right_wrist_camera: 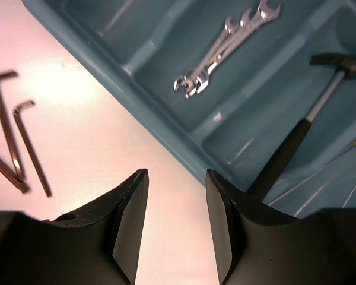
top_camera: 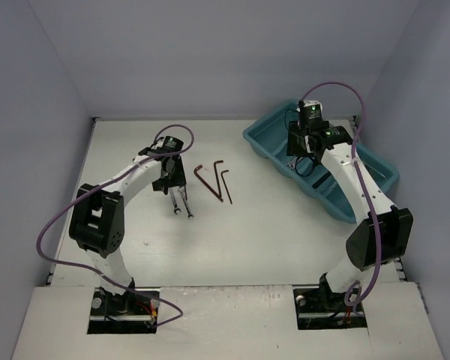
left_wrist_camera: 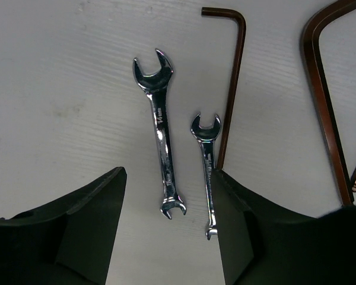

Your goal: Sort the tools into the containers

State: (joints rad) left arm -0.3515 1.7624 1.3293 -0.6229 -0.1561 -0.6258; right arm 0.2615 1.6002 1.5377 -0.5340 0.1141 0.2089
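Two silver wrenches lie side by side on the white table, a larger one [left_wrist_camera: 160, 136] and a smaller one [left_wrist_camera: 206, 166]; from above they show as a pair of wrenches [top_camera: 182, 203]. My left gripper [left_wrist_camera: 169, 175] hangs open over their near ends, and the smaller wrench runs along the right finger [left_wrist_camera: 249, 231]. Dark hex keys [left_wrist_camera: 232, 77] [top_camera: 214, 180] lie just right of them. My right gripper [right_wrist_camera: 177, 172] is open and holds nothing, above the table at the teal tray's [top_camera: 264, 139] left edge. Inside the tray are several wrenches [right_wrist_camera: 225, 50] and a black-handled hammer [right_wrist_camera: 302, 136].
A second, bigger hex key [left_wrist_camera: 326, 101] lies at the right of the left wrist view. The right wrist view also catches hex keys [right_wrist_camera: 29, 148] on the table left of the tray. Grey walls close in the table on three sides.
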